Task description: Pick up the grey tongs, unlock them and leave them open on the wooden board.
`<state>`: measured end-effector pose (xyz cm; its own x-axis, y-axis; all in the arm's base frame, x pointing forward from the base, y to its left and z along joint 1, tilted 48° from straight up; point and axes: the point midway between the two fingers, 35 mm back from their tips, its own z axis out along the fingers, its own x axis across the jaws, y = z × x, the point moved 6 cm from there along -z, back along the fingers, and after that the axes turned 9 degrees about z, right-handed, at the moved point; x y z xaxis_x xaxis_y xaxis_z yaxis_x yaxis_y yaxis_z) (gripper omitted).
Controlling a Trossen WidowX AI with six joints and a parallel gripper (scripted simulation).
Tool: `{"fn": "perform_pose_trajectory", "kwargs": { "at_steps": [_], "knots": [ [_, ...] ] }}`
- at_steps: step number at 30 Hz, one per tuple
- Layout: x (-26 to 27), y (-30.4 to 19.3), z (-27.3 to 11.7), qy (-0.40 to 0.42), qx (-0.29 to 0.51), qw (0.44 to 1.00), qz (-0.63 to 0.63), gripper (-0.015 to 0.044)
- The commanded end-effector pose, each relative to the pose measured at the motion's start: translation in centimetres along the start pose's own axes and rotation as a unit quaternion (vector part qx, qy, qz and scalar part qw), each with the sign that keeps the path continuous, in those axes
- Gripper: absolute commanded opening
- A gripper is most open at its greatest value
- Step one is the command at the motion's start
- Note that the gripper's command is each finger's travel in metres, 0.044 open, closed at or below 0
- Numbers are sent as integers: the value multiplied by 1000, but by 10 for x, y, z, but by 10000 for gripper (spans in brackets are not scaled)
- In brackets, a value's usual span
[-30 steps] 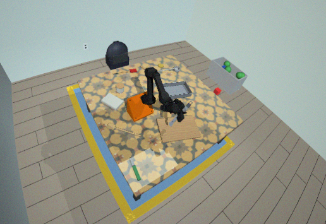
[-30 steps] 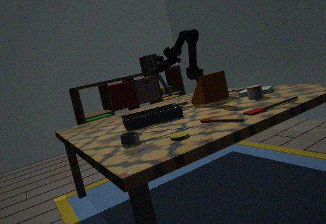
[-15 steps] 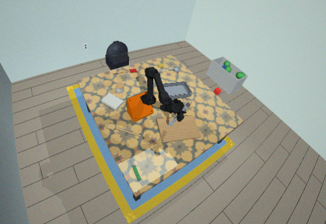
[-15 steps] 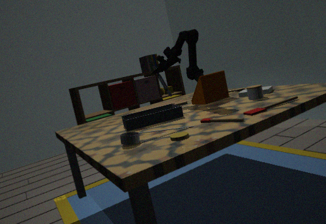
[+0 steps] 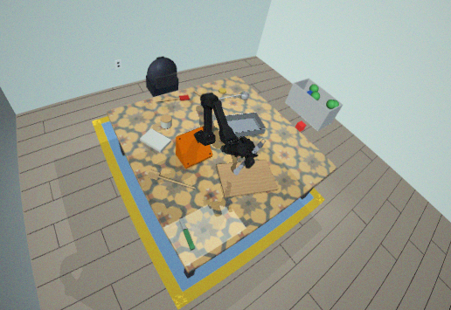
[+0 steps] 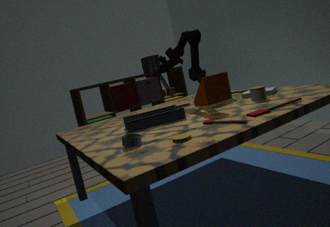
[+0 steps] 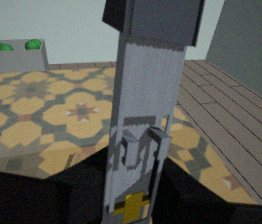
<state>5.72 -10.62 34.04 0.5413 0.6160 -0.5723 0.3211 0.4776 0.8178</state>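
My gripper (image 5: pixel 250 160) (image 6: pixel 158 73) (image 7: pixel 134 151) is shut on the grey tongs (image 5: pixel 238 168) (image 6: pixel 165 84) (image 7: pixel 149 82). They hang tilted in the air, one end low near the wooden board (image 5: pixel 251 186). In the wrist view the tongs stand between the black fingers, with a dark grey block (image 7: pixel 164 22) at the top and a yellow piece (image 7: pixel 134 207) at the bottom. The arms look close together; whether the lock is released I cannot tell. The roasting tin (image 5: pixel 251 133) (image 6: pixel 153 121) stands on the table behind the gripper, without the tongs.
An orange wedge (image 5: pixel 192 147) (image 6: pixel 219 88) stands beside the arm's base. A white block (image 5: pixel 156 141) and a cup (image 5: pixel 166 123) (image 6: pixel 258 94) stand beyond it. A ladle (image 5: pixel 245 96) (image 6: pixel 132 140) lies past the tin. A green-handled tool (image 5: pixel 188 238) lies near the front corner.
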Motion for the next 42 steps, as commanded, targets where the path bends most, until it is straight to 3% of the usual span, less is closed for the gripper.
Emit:
{"fn": "perform_pose_trajectory", "kwargs": {
  "at_steps": [1,17,42],
  "knots": [
    [1,1,0,3,-2,1000,-4,-150],
    [-14,-2,12,-19,42,996,79,-150],
    [-27,-17,48,-41,228,948,220,-150]
  ]
}}
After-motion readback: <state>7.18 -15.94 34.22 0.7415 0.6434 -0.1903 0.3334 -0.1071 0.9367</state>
